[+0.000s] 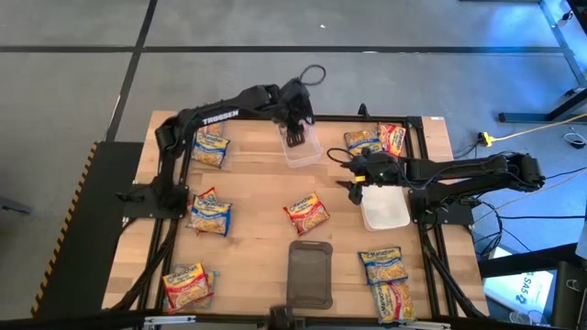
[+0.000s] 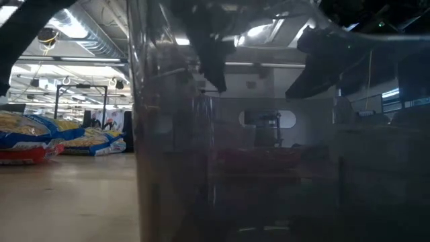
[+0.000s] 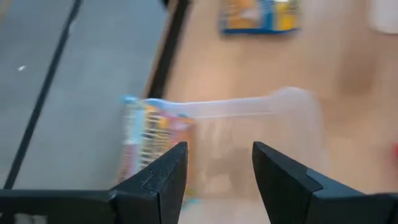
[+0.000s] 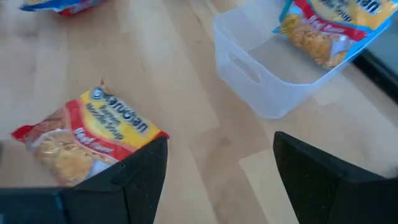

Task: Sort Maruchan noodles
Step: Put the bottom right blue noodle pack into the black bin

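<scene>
The red-banded Maruchan packet (image 1: 306, 213) at the middle of the table (image 1: 257, 257) is taken as the likely next target. It lies flat, its long axis slanted across the boards, just ahead of and below the right gripper (image 1: 353, 181), which hovers with its fingers apart and nothing between them. In the right wrist view the same packet (image 4: 84, 134) shows just beyond one finger, so the right arm is judged nearer to it than the left.

The left gripper (image 1: 294, 138) hangs over the clear plastic tub (image 1: 302, 147) at the far edge of the table, its fingers apart and empty. One packet (image 3: 149, 146) is seen leaning at the tub's wall, apparently inside it, though that is not certain.

A white tray (image 1: 385, 209) lies just beside the right gripper and appears empty; a dark grey tray (image 1: 310, 274) at the near edge also seems to hold nothing. The other packets lie in touching or overlapping pairs: two (image 1: 376, 140) beyond the right gripper, two (image 1: 385, 275) near the right corner, and several (image 1: 210, 213) on the left arm's side.
</scene>
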### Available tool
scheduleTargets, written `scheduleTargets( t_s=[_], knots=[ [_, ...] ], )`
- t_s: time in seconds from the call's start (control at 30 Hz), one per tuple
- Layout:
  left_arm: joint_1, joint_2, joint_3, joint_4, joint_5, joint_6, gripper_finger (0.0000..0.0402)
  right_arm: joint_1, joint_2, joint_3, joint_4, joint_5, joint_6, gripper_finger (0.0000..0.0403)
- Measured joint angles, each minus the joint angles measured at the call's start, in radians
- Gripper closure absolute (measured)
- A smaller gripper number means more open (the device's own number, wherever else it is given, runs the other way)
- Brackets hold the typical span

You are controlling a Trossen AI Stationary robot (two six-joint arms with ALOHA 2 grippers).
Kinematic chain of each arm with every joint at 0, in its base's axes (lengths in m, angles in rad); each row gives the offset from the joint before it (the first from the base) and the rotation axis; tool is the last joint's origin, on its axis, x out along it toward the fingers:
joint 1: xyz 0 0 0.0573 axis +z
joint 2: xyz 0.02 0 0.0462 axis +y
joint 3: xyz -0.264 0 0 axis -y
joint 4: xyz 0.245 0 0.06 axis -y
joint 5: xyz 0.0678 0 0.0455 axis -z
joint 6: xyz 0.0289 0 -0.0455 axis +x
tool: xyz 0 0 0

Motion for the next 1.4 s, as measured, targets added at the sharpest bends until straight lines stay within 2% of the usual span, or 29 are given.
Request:
scheduleTargets(
  t_s=[0.23,0.4,0.53,0.8,1.1,1.27,1.4],
  knots=[
    [-0.154,-0.015,-0.012,-0.101,-0.001,-0.112,0.0227,0.005,0.0,0.0,0.0,-0.137,0.043,0.0134],
    [-0.271,-0.015,-0.082,-0.048,-0.07,-0.201,0.0227,0.083,0.0,0.0,0.002,-0.138,0.055,0.0134],
    [-0.368,-0.029,-0.165,0.01,-0.14,-0.283,0.0227,0.177,0.0,0.0,0.003,-0.1,0.1,0.0134],
    [-0.562,-0.098,-0.329,0.229,-0.185,-0.436,0.0227,0.4,0.0,0.0,0.028,-0.059,0.233,0.0134],
    [-0.762,-0.077,-0.344,0.394,-0.191,-0.478,0.0227,0.712,0.009,0.025,0.061,0.06,0.412,0.0134],
    [-0.84,-0.077,-0.342,0.479,-0.246,-0.493,0.0227,0.857,0.072,0.085,0.057,0.123,0.488,0.0134],
    [-0.888,-0.077,-0.342,0.516,-0.27,-0.51,0.0227,0.931,0.148,0.154,0.031,0.14,0.529,0.0134]
  ],
)
